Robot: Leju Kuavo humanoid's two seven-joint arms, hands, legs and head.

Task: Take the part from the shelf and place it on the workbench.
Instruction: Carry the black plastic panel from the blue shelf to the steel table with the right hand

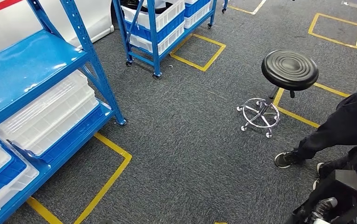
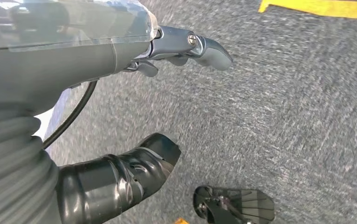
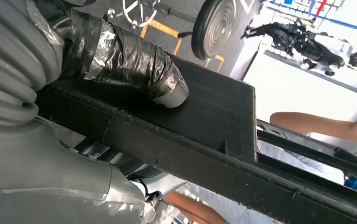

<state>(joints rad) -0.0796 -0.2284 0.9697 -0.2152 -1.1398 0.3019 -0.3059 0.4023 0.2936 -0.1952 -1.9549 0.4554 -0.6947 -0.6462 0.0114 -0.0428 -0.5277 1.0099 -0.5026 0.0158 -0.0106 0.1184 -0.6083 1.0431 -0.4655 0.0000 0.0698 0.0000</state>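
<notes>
Part (image 3: 204, 140), a flat black panel, is sitting clamped in the right hand (image 3: 120, 70); left hand (image 2: 134, 107) is hanging with fingers spread, holding nothing.

The shelf (image 1: 32, 70) is glossy blue painted metal holding translucent white plastic trays (image 1: 51, 112). The black part (image 3: 204, 135) looks matt and rough-edged, under the right hand (image 3: 130, 60), whose thumb is wrapped in shiny tape. The stool (image 1: 289, 70) has a ridged black seat on a chromed base, standing on coarse grey carpet (image 1: 190, 154).
</notes>
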